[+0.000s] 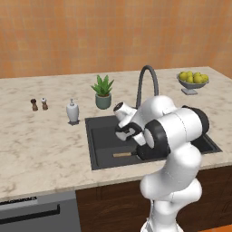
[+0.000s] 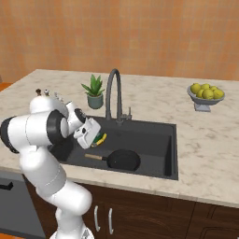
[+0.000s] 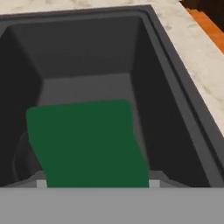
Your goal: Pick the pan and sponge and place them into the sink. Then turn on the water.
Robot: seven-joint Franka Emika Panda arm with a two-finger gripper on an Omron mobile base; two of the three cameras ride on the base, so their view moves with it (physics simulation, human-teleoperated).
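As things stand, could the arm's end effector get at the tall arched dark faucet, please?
Probably yes, once freed: the end effector holds the yellow-and-green sponge over the dark grey sink, and the faucet stands just behind it with nothing between.

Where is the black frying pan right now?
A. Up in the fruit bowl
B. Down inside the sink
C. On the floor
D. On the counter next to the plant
B. The right base view shows the pan lying on the bottom of the dark sink, with its wooden handle pointing toward the robot's arm.
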